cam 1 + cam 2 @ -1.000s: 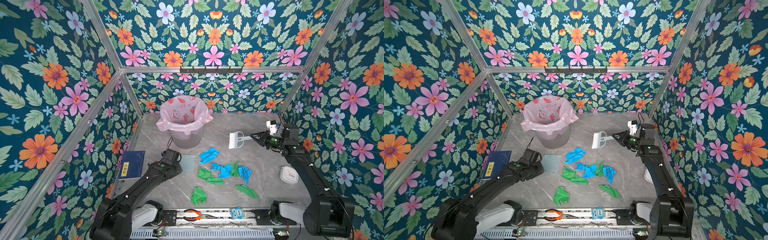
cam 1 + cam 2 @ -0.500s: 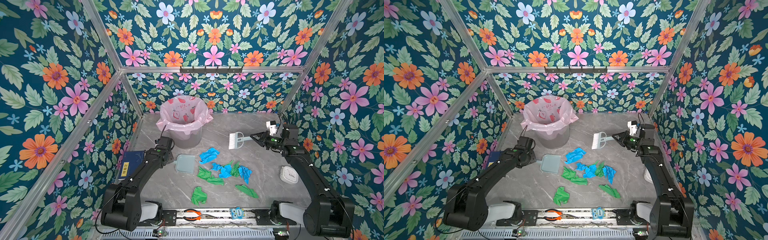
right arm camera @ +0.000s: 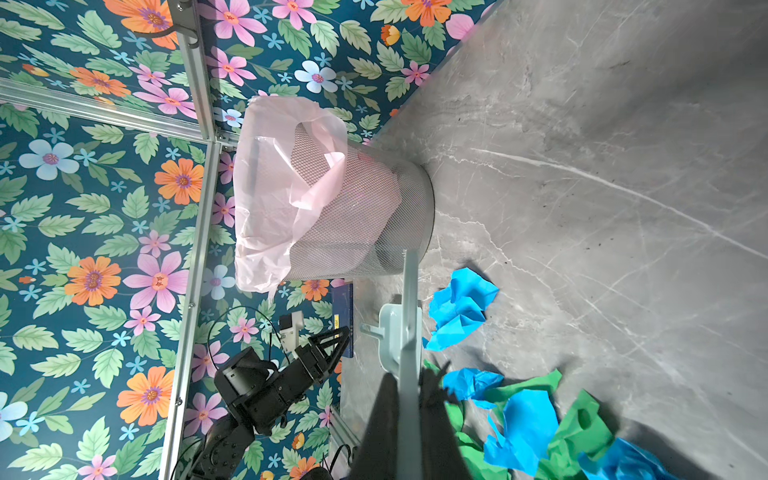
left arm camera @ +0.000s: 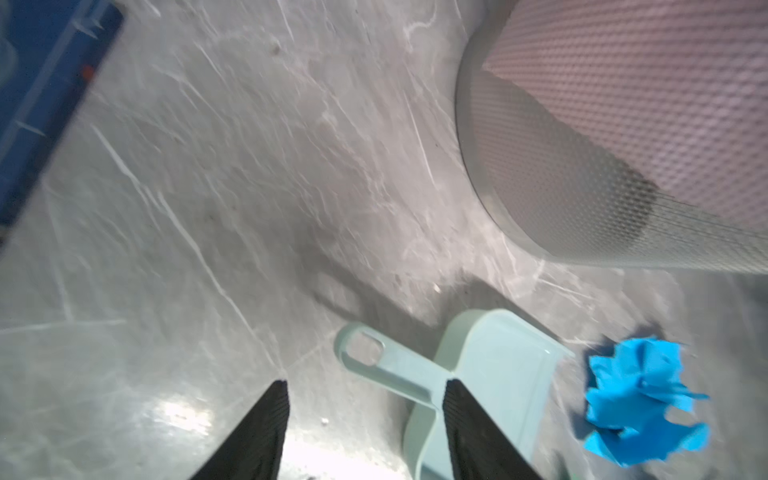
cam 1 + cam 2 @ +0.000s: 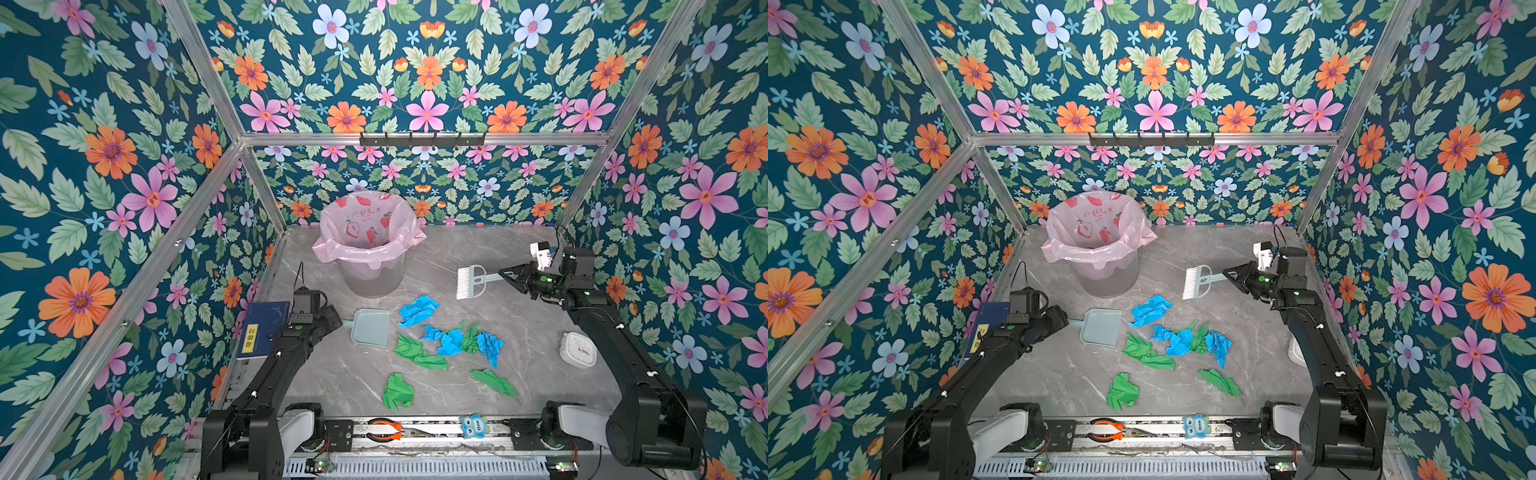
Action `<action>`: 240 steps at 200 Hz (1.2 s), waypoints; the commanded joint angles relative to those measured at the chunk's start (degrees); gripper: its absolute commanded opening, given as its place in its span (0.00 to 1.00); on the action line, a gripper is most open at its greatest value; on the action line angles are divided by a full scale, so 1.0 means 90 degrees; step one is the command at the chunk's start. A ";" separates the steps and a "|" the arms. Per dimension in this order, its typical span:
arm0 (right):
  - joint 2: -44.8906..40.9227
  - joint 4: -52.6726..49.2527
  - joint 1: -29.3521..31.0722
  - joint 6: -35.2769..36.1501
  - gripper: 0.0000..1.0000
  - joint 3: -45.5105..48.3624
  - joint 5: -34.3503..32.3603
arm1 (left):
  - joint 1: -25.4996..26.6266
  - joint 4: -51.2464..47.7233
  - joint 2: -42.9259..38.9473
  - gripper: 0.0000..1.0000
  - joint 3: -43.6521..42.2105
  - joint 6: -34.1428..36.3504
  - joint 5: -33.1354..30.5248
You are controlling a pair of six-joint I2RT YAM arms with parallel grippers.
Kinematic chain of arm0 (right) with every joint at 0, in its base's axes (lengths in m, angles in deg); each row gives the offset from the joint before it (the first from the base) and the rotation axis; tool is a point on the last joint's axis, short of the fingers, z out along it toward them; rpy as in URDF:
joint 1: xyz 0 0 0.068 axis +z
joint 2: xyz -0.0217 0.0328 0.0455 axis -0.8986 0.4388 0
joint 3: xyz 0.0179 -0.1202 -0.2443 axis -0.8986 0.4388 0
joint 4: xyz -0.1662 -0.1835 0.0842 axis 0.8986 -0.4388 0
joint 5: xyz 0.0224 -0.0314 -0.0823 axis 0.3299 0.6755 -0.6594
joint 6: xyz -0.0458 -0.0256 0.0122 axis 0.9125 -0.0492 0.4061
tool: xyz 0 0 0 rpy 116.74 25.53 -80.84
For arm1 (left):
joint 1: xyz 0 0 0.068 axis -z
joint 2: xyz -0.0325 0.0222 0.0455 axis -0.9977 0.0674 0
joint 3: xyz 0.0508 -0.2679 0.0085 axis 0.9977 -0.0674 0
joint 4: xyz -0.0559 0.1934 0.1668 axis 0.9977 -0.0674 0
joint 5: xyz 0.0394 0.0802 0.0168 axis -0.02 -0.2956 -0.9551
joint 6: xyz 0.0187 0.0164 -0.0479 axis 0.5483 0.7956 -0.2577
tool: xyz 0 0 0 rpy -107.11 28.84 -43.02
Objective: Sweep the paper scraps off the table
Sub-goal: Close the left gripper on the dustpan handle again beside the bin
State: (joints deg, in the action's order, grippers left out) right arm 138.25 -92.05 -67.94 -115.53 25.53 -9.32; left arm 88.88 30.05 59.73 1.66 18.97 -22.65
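We hold the brush (image 5: 469,282) tight in our right gripper (image 5: 505,275); our left gripper (image 4: 365,381) gapes and may nudge the dustpan (image 4: 498,365) askew.

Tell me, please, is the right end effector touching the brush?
Touching: the right wrist view shows the brush clamped by its handle between the fingers of the right end effector.

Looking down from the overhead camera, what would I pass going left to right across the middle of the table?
blue book → pale blue dustpan → crumpled blue and green paper scraps → white round device
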 commanded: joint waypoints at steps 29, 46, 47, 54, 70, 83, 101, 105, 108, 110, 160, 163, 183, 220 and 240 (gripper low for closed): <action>0.0013 0.0027 0.0021 0.0068 0.00 -0.0050 0.0080 | -0.0177 0.1208 -0.0466 0.62 -0.0773 -0.0743 0.0550; 0.0023 0.0041 0.0021 0.0076 0.00 -0.0052 0.0076 | -0.0294 0.1548 -0.0441 0.62 -0.1026 -0.0825 0.0759; 0.0023 0.0042 0.0021 0.0072 0.00 -0.0052 0.0077 | -0.0299 0.1573 -0.0434 0.62 -0.1043 -0.0831 0.0772; 0.0023 0.0039 0.0021 0.0074 0.00 -0.0056 0.0078 | -0.0312 0.1799 -0.0418 0.62 -0.1157 -0.0917 0.0835; 0.0006 0.0032 0.0021 0.0084 0.00 -0.0068 0.0078 | -0.0333 0.2231 -0.0418 0.61 -0.1415 -0.1117 0.0915; -0.0015 0.0028 0.0021 0.0092 0.00 -0.0070 0.0076 | -0.0371 0.2474 -0.0484 0.61 -0.1575 -0.1245 0.0930; -0.0016 0.0029 0.0021 0.0093 0.00 -0.0071 0.0069 | -0.0416 0.2800 -0.0624 0.60 -0.1742 -0.1440 0.0971; -0.0007 0.0023 0.0021 0.0099 0.00 -0.0069 0.0069 | -0.0419 0.2844 -0.0638 0.60 -0.1757 -0.1465 0.0979; -0.0001 0.0031 0.0021 0.0097 0.00 -0.0070 0.0069 | -0.0413 0.2891 -0.0641 0.60 -0.1774 -0.1483 0.0987; 0.0002 0.0037 0.0021 0.0094 0.00 -0.0071 0.0076 | -0.0420 0.2921 -0.0644 0.60 -0.1780 -0.1493 0.0981; 0.0043 0.0092 0.0021 0.0061 0.00 -0.0066 0.0101 | -0.0486 0.3685 -0.0333 0.56 -0.2033 -0.1804 0.1164; 0.0034 0.0091 0.0021 0.0059 0.00 -0.0069 0.0098 | -0.0487 0.3713 -0.0313 0.56 -0.2049 -0.1825 0.1180; 0.0051 0.0093 0.0022 0.0072 0.00 -0.0072 0.0098 | -0.0489 0.3936 -0.0252 0.55 -0.2141 -0.1932 0.1202; 0.0062 0.0101 0.0021 0.0074 0.00 -0.0052 0.0098 | -0.0497 0.4453 -0.0180 0.52 -0.2337 -0.2167 0.1299; 0.0052 0.0119 0.0021 0.0058 0.00 -0.0052 0.0095 | -0.0510 0.4928 -0.0070 0.51 -0.2553 -0.2397 0.1362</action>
State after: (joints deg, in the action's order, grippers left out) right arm 138.80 -92.60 -67.83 -115.53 25.33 -9.32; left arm 84.37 67.86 58.29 -19.89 0.30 -11.54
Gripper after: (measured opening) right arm 0.070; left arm 0.518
